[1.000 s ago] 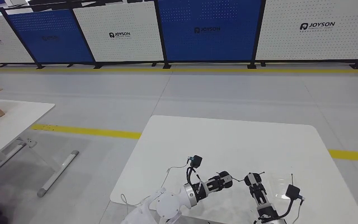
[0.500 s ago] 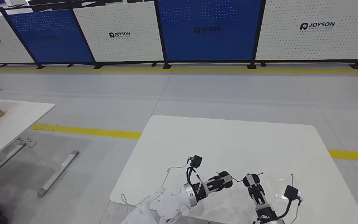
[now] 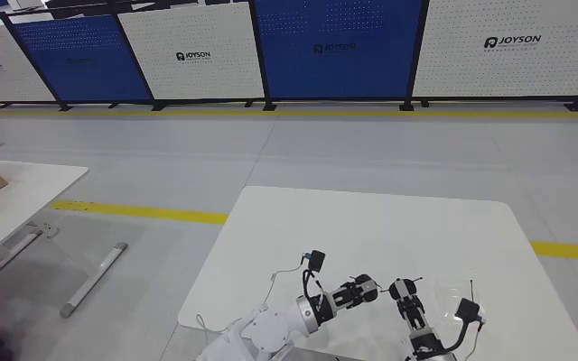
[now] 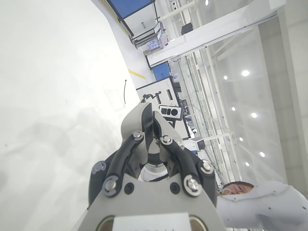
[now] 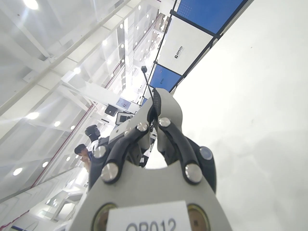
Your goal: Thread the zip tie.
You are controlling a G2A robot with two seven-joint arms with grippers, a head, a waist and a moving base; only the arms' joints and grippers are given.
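Observation:
A thin black zip tie (image 5: 147, 78) sticks out of my right gripper (image 5: 155, 94), which is shut on it, with the square head at the free end. In the top view both grippers hang low over the near part of the white table (image 3: 361, 226), tips facing each other a short gap apart. The zip tie (image 3: 383, 291) shows as a fine black line spanning that gap from my right gripper (image 3: 402, 288) to my left gripper (image 3: 368, 290). In the left wrist view my left gripper (image 4: 152, 110) has its fingers pressed together, and the strip between them is hard to make out.
A second black zip tie (image 4: 125, 91) lies loose on the table beyond the right gripper, near the right edge (image 3: 470, 289). A clear plastic bag (image 3: 447, 298) lies flat beside it. The far half of the table is bare white surface.
My right gripper has shifted slightly toward the left gripper, narrowing the gap between the tips. The left arm has barely moved.

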